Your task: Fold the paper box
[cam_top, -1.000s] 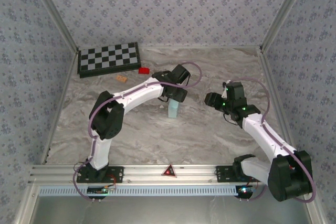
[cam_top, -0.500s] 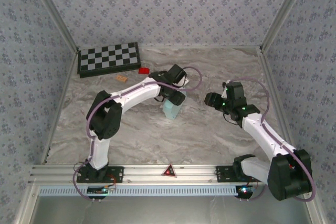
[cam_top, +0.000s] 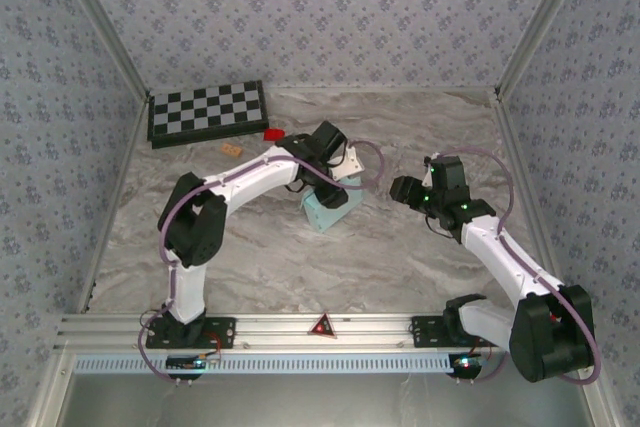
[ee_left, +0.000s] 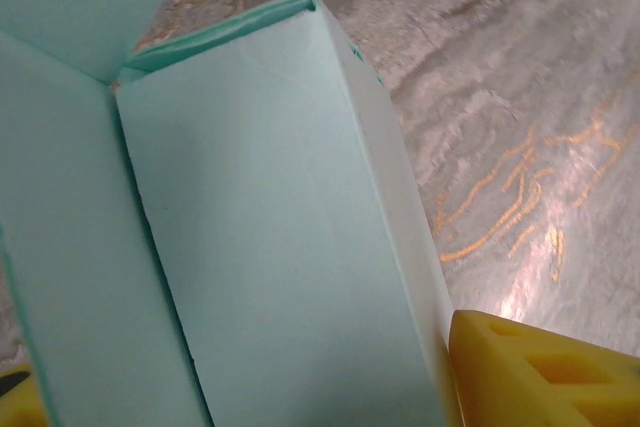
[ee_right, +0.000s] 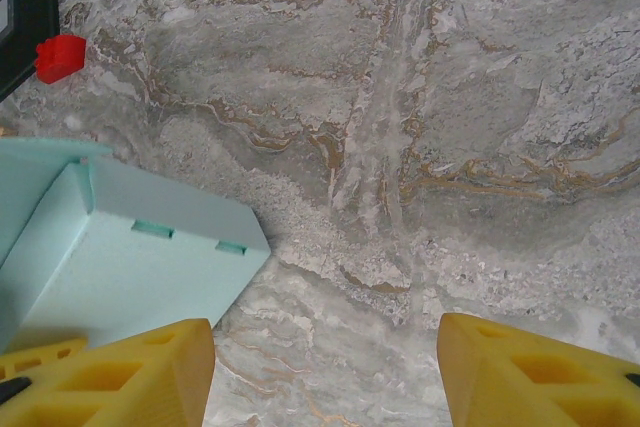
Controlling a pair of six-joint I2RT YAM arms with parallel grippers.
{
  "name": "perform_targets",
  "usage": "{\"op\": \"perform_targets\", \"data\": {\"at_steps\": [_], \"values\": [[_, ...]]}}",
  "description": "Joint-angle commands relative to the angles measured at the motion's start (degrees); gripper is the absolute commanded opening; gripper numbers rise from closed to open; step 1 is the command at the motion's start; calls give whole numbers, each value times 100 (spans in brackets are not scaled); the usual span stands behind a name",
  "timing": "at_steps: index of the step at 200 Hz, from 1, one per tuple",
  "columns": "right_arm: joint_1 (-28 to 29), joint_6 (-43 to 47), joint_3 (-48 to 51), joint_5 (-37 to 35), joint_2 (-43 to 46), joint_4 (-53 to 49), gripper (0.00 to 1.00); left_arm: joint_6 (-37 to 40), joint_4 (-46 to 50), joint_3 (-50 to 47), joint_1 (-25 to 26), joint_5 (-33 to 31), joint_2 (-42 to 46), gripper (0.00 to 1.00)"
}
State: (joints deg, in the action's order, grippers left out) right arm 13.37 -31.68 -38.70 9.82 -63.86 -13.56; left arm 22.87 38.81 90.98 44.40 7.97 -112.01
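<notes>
Presently: paper box [cam_top: 322, 212] mid-table, clamped between the left gripper's [cam_top: 335, 192] fingers [ee_left: 530, 372]. Right gripper [ee_right: 325, 332] at 3 o'clock of the box, clear of it, fingers spread above the marble table [ee_right: 450, 97]. Checkerboard [cam_top: 207, 110] at 10 o'clock.

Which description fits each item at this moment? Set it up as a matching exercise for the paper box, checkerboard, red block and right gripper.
Items:
1. paper box
2. checkerboard
3. red block
4. right gripper

Descriptions:
A. open, holding nothing
B. at the far left
C. gripped by the left gripper
D. by the checkerboard's right end

Pairs: 1-C, 2-B, 3-D, 4-A
</notes>
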Motion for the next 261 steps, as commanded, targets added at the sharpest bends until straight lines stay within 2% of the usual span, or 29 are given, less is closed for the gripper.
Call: {"op": "perform_targets", "data": {"at_steps": [1, 105, 147, 208, 253, 261], "values": [[-40, -21, 61, -51, 66, -108, 62, 926, 48, -145, 25, 322, 341, 62], [-185, -72, 298, -95, 440, -225, 63, 3229, -79, -153, 24, 466, 184, 63], [-249, -96, 383, -65, 497, -247, 63, 3774, -129, 130, 9, 680, -17, 65], [-304, -102, 434, -87, 584, -247, 63, 4177, -22, 350, -87, 820, -247, 70], [-322, -102, 460, -86, 544, -199, 63, 4107, -20, 445, -133, 774, -243, 76], [-325, -105, 460, -86, 541, -183, 63, 3961, -22, 503, -138, 710, -258, 80]]}}
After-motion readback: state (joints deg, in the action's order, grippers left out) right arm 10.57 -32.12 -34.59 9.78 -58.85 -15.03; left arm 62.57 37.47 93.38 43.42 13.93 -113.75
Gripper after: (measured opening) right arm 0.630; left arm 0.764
